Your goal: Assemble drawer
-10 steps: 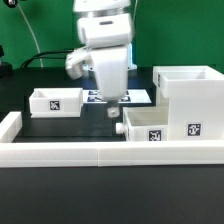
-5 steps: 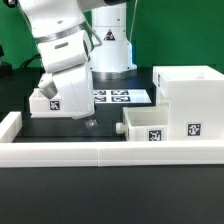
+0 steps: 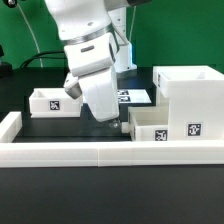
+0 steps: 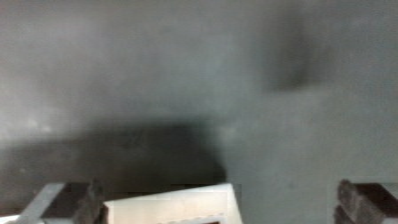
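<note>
The tall white housing (image 3: 186,90) of the drawer stands at the exterior view's right. One small open-top tray (image 3: 150,124) with a tag sits against its left side. The second tray (image 3: 52,101) sits at the left. My gripper (image 3: 111,116) hangs tilted over the dark table between the two trays, close to the right tray's left edge. In the wrist view my gripper (image 4: 217,195) has its fingers (image 4: 64,204) wide apart and holds nothing. A white corner (image 4: 169,206) of some part lies below, between them; I cannot tell which part.
The long low white wall (image 3: 100,153) runs along the front and turns back at the left end. The marker board (image 3: 134,97) lies flat behind my gripper. My arm hides the middle of the table's back.
My arm has moved slightly and lowered a little near the right tray. The right tray has moved a little to the right; the left tray and housing have not moved.
</note>
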{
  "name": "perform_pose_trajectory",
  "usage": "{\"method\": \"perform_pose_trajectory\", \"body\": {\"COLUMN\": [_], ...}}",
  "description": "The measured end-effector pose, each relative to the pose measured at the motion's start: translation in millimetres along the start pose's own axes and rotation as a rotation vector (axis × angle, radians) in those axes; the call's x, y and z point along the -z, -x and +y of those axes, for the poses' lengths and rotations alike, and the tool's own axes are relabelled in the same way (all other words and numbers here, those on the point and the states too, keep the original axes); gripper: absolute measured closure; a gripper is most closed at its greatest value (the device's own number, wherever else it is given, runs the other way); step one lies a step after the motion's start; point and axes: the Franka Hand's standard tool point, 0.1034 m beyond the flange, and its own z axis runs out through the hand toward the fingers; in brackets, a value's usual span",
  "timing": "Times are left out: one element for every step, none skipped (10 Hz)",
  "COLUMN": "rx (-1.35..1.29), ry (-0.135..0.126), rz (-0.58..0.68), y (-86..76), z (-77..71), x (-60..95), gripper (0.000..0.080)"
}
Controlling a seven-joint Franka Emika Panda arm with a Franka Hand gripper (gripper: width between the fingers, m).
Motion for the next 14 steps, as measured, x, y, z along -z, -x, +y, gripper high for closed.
{"method": "perform_pose_trajectory", "body": {"rx": [-0.027,-0.033,-0.046,-0.054,-0.061,-0.068,-0.069,-0.070,-0.071,-0.078,-0.080,-0.088,-0.096,-0.104], "ry": [-0.004,-0.009,-0.013,-0.018,-0.019,-0.018,-0.020,-0.020,-0.022,-0.024,-0.023,-0.023,-0.024,-0.021], "rz": [0.003,0.006,0.008,0.009,0.008,0.007,0.007,0.008,0.007,0.005,0.005,0.006,0.007,0.007], "y": [-8.3,-18.7,-26.6,-34.4,-39.7,-39.9,-39.6,-38.9,-36.4,-30.5,-23.4,-17.3,-12.1,-7.7], "z": [-0.4,-0.6,-1.0,-1.7,-1.6,-1.1,-1.3,-1.6,-2.9,-4.7,-6.5,-8.6,-9.1,-9.0], "x": [-2.6,-5.0,-7.3,-10.1,-12.3,-12.2,-12.0,-12.0,-12.6,-12.6,-9.9,-8.9,-7.6,-5.6], "gripper": [0.0150,0.0150,0.0150,0.0150,0.0150,0.0150,0.0150,0.0150,0.0150,0.0150,0.0150,0.0150,0.0150,0.0150]}}
